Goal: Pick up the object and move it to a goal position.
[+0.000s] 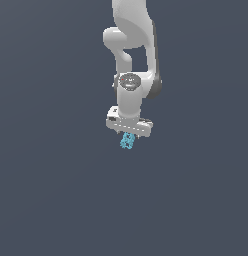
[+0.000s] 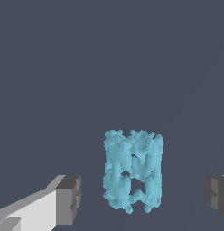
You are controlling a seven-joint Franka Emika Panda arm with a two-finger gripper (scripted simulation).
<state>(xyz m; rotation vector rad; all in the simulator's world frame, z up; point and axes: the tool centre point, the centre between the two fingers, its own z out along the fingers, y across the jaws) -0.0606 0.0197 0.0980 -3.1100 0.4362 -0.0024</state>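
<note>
The object (image 1: 127,141) is a tiny light-cyan knobbly piece with small dark gaps, seen just under the white hand in the exterior view. In the wrist view the object (image 2: 114,158) stands upright between the two dark fingertips (image 2: 68,198). My gripper (image 1: 128,137) is open, and a clear gap shows on each side of the piece, so neither pad touches it. The gripper (image 2: 143,196) straddles the piece, with the second fingertip at the picture's edge. I cannot tell whether the piece rests on the floor or hangs above it.
A plain dark grey-blue surface fills both views. The white arm (image 1: 131,50) rises straight up above the hand. Nothing else shows.
</note>
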